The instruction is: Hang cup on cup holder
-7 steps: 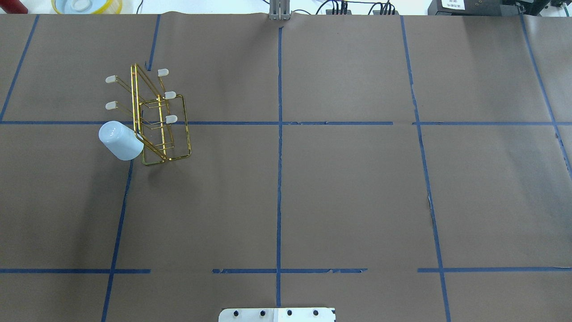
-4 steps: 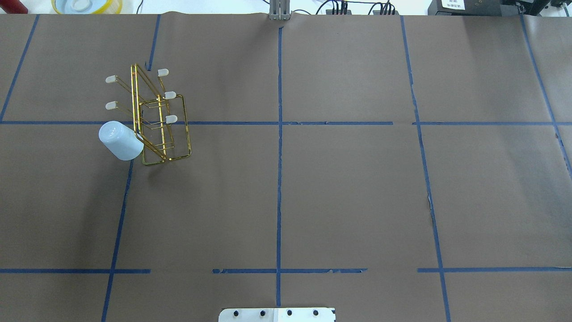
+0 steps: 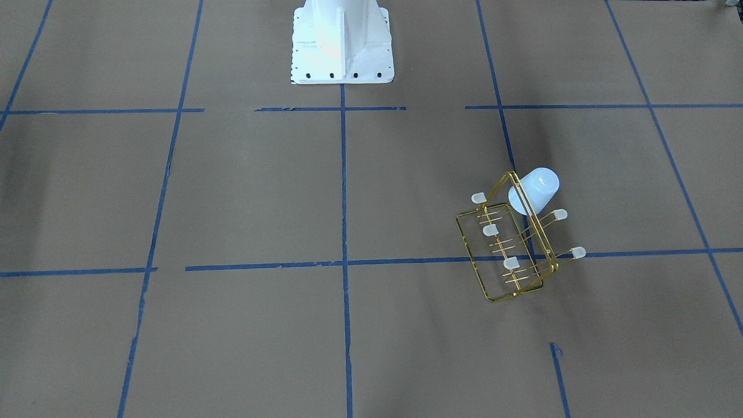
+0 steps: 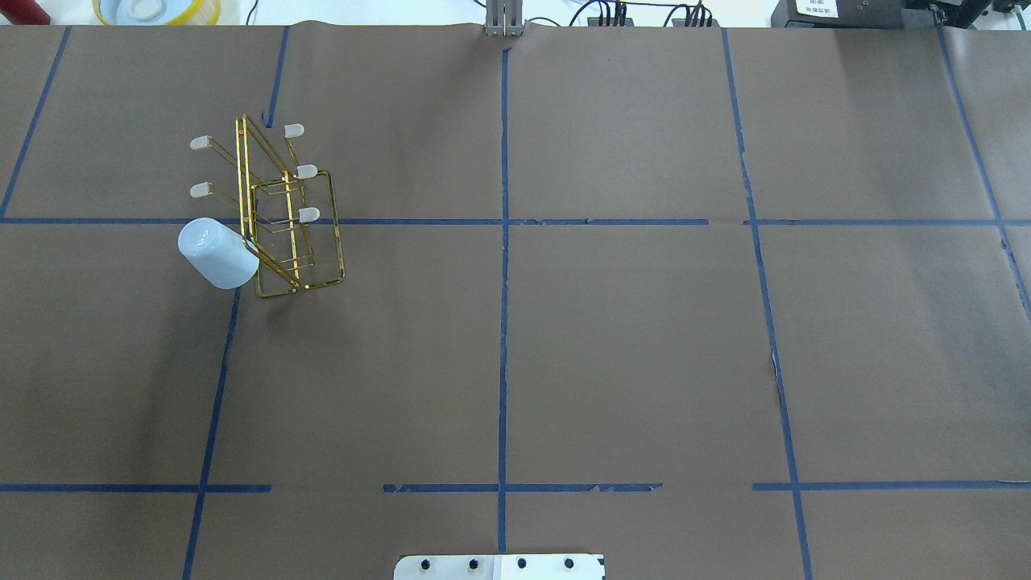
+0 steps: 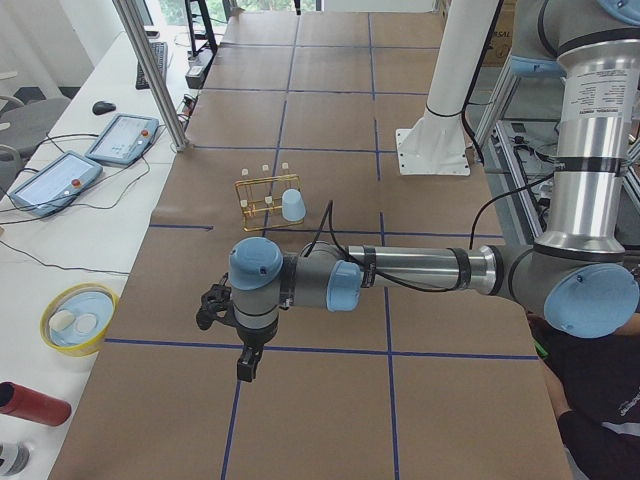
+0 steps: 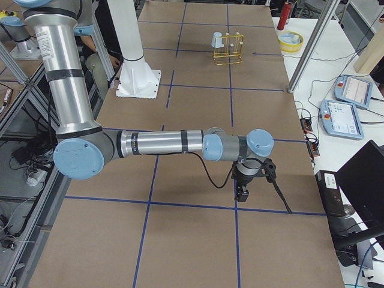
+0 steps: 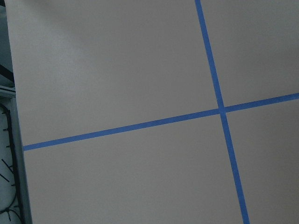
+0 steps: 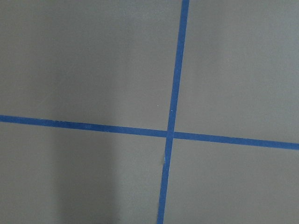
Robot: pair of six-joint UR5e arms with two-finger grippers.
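Observation:
The pale blue-white cup sits mouth-down and tilted over a prong at the near left corner of the gold wire cup holder; that prong's cap is hidden. Both also show in the front view: cup, holder. No gripper touches them. My left gripper hangs over the table's left end, far from the holder. My right gripper hangs over the right end. Both show only in the side views, so I cannot tell whether they are open or shut. The wrist views show brown paper and blue tape, and the left one also the table's edge with a metal frame and cables beyond it.
A yellow-rimmed bowl and a red cylinder lie beyond the table's far-left edge. Two tablets and a metal post stand at the far side. The white robot base is at the near edge.

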